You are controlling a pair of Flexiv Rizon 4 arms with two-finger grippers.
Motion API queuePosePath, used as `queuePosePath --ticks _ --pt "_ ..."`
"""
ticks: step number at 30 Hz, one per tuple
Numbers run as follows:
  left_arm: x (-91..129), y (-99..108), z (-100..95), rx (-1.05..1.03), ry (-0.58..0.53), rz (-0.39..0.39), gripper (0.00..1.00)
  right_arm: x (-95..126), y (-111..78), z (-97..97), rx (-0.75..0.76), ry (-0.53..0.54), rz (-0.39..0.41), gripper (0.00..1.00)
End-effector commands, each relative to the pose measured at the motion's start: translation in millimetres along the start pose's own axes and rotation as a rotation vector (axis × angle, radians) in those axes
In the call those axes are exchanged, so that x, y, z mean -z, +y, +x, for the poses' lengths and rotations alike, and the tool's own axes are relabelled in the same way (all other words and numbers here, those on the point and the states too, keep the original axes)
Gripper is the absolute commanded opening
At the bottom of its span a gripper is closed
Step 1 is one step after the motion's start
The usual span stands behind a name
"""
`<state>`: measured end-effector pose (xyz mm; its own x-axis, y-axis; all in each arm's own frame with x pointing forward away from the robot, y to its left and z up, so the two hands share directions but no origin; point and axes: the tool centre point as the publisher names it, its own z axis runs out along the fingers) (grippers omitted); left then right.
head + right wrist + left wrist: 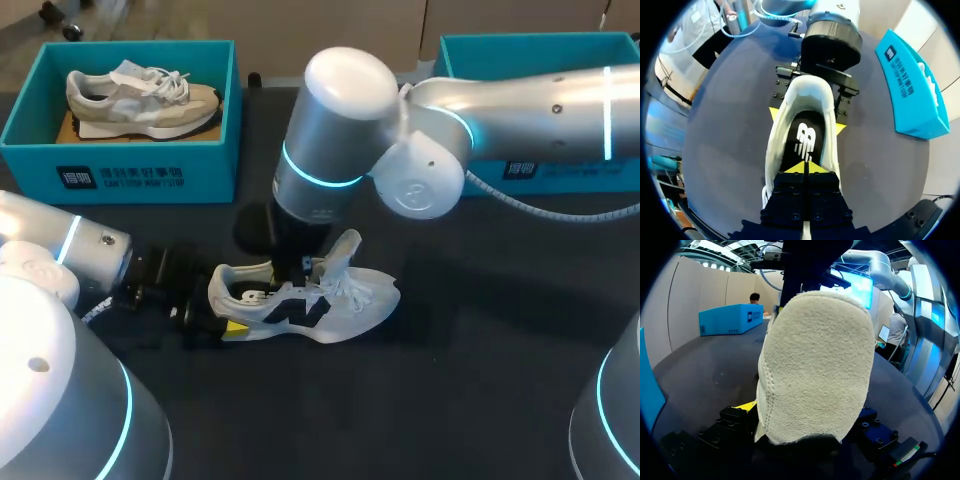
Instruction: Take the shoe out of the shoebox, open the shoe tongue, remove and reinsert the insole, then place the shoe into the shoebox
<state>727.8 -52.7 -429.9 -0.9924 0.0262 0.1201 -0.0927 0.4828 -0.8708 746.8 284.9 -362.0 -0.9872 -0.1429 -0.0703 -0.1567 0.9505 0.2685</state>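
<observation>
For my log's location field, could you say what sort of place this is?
Probably a robotics lab bench: a dark table, two teal shoeboxes, and a white shoe held by the left gripper.

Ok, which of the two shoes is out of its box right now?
The white shoe with the dark side logo: it stands on the table. The beige shoe sits inside the left shoebox.

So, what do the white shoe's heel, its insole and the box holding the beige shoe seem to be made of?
The heel of the shoe is probably suede or a suede-like fabric, matte cream: fuzzy nap, stitched seam. The insole looks like smooth black fabric, white printed logo. The box is likely cardboard, matte teal: thin flat walls.
</observation>
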Motion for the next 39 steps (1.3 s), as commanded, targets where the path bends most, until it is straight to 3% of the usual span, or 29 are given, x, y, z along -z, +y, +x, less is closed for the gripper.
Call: queuePosePath --ticks 1,8,11,29,39 --pt "-7.4 5.6 -0.1 0.001 0.000 -0.003 0.00 -2.6 -2.6 3.3 -0.004 0.012 -0.001 0.00" --pt "-7.4 5.6 -0.1 0.001 0.000 -0.003 0.00 -11.5 -7.1 0.6 -0.018 0.011 0.005 0.02" --pt "-7.4 5.6 -0.1 0.001 0.000 -0.003 0.00 -14.9 -9.0 -0.3 -0.027 -0.003 0.013 0.25" --pt "-7.4 5.6 -0.1 0.001 0.000 -0.003 0.00 -23.8 -9.4 -6.9 -0.037 -0.068 0.021 0.29" --pt "-7.4 5.6 -0.1 0.001 0.000 -0.003 0.00 -33.1 -9.4 -13.6 -0.026 -0.053 0.016 0.35"
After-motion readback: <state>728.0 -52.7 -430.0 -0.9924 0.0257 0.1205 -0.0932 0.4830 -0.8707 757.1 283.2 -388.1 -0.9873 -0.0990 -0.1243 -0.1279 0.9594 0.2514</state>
